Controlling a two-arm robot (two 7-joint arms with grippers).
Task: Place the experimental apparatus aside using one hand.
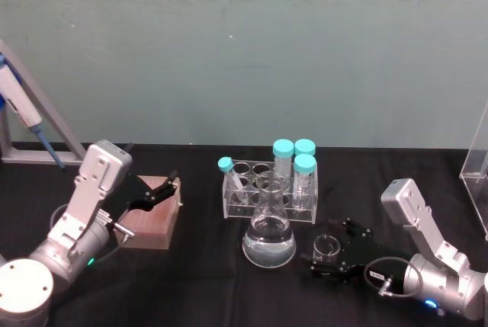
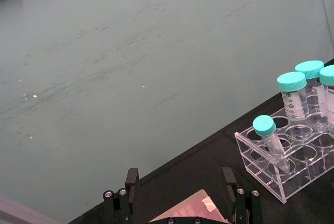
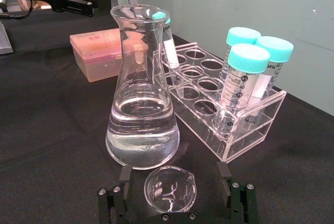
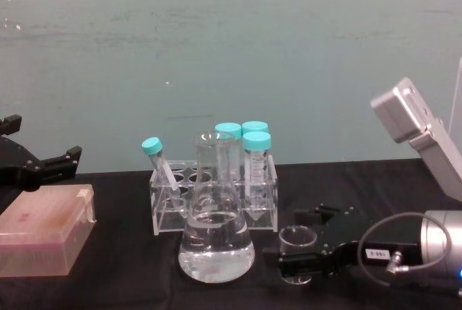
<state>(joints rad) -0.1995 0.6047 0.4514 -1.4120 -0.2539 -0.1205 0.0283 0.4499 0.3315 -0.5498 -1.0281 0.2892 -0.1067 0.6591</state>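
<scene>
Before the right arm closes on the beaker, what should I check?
1. Small beaker between right gripper fingers: ok.
2. Grip closed: not ok, open with gaps on both sides.
3. Beaker upright: ok.
4. Beaker clear of conical flask: ok.
5. Left gripper out of the way, over pink box: ok.

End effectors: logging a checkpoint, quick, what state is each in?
Left end effector: open, empty, above the pink box.
Right end effector: open, fingers flanking the small beaker, not gripping.
</scene>
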